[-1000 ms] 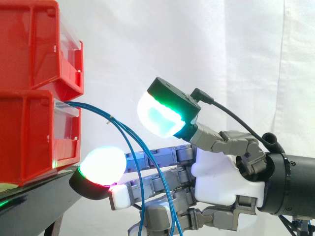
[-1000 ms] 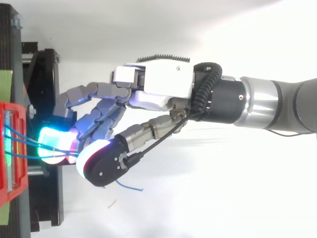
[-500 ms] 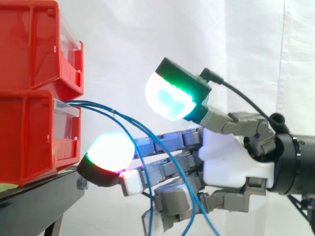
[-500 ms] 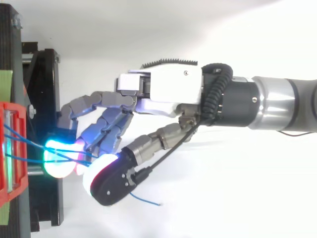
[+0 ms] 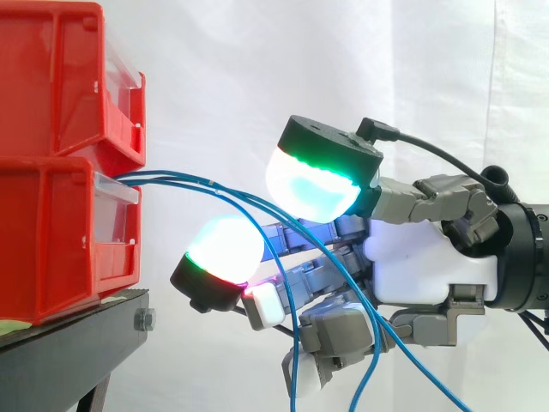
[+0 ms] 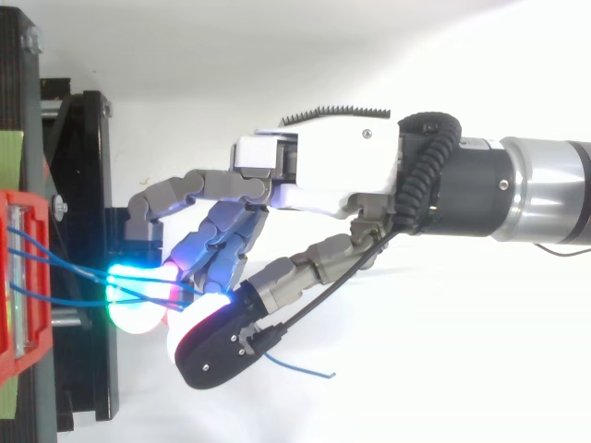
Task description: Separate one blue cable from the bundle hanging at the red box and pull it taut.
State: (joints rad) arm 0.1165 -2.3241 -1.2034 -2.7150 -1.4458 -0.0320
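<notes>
Cables [image 5: 184, 178] leave lower front of box [image 5: 60, 232], run away from box and downward into hand [image 5: 425, 257]. Long axis box-to-hand, sagging beyond. Fingers [image 5: 219, 253] curled, hooking several cables between them; thumb [image 5: 313, 180] lifted clear. Versus earlier: hand farther from box, cables drawn straighter, apparently none singled out.

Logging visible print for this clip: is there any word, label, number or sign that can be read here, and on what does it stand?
None can be read. The clear label holders on the red bins show no legible print. The green strip, the hand and the blue cables carry none.
</notes>
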